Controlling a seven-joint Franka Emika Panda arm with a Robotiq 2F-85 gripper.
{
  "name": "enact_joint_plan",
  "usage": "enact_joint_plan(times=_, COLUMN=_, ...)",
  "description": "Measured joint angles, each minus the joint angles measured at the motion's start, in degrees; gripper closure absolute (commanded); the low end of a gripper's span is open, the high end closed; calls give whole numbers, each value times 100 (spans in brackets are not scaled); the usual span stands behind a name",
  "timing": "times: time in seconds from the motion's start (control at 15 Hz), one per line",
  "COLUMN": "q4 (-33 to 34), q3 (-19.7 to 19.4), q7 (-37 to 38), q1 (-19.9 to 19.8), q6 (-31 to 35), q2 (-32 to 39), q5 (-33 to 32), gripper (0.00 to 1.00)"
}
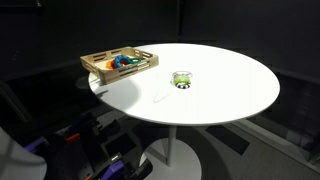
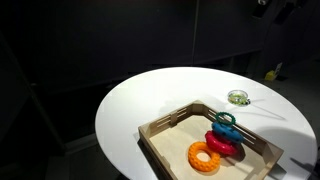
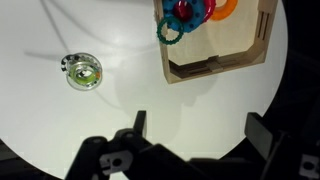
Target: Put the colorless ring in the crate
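Colorless ring (image 3: 83, 72) is seen on bench (image 3: 40, 130), apart from crate (image 3: 215, 68); judged light, stiff, slippery (maybe fragile), best pinched across rim. Hand (image 3: 197, 135) spread wide, empty.

Looked, in an exterior view, from well back and slightly above across the round white table (image 1: 230, 90), with the crate (image 1: 100, 68) at its far left rim. Stood nearer in an exterior view, close by the crate (image 2: 165, 118), gazing down over it. Faced straight down from high up in the wrist view, gripper (image 3: 200, 130) along the bottom edge. Shared table and crate in all three.
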Motion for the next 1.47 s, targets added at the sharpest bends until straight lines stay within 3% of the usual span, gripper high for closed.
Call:
enact_joint_plan(times=0.6, q4=503, q3=-299, q7=15, q1=-155, q6=-972, q2=695, q5=-301, gripper=0)
enact_joint_plan(times=1.47, q4=750, q3=-511, q7=78, q1=-161, q6=-1091, q2=965, q5=-298, gripper=0)
